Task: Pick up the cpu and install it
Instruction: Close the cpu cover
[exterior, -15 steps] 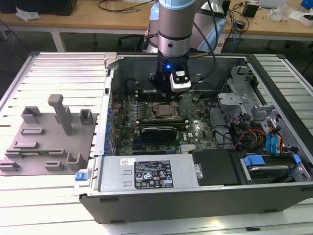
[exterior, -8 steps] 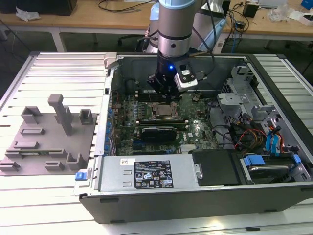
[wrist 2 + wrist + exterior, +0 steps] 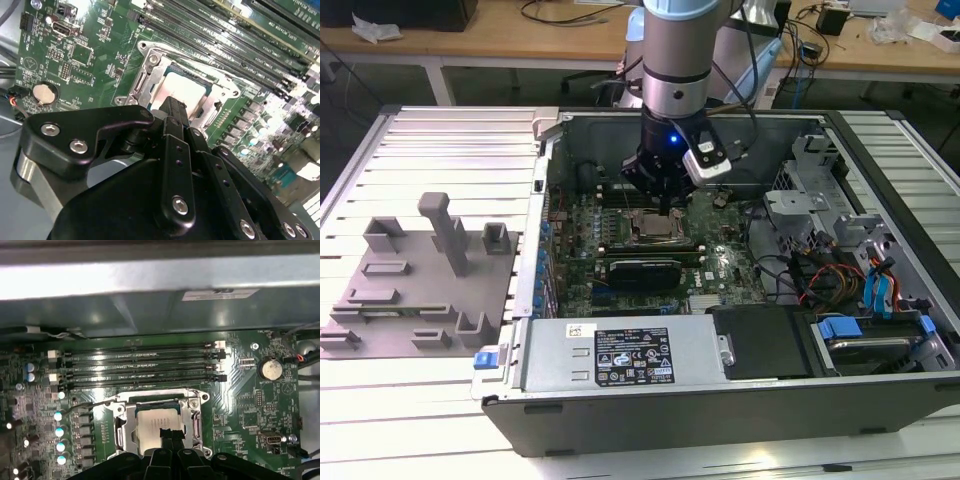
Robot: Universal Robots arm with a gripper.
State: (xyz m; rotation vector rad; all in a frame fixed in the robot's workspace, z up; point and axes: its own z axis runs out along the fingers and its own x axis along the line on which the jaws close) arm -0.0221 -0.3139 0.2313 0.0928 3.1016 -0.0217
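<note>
Ribbed metal bench (image 3: 440,420), carrying an open computer case (image 3: 720,410). Inside, on the green motherboard (image 3: 240,405): cpu (image 3: 156,421) lying flat in the socket (image 3: 194,407), silvery lid up, ringed by the socket's metal frame. Directly over the socket, gripper (image 3: 171,434), jaws together with nothing between them, tips right at the cpu's lid; contact impossible to judge. Just beside the socket, long memory slots (image 3: 140,356); farther from the socket, round coin cell (image 3: 270,369). Well apart from the socket, outside the case, grey moulded fixture (image 3: 420,290) on the bench.
</note>
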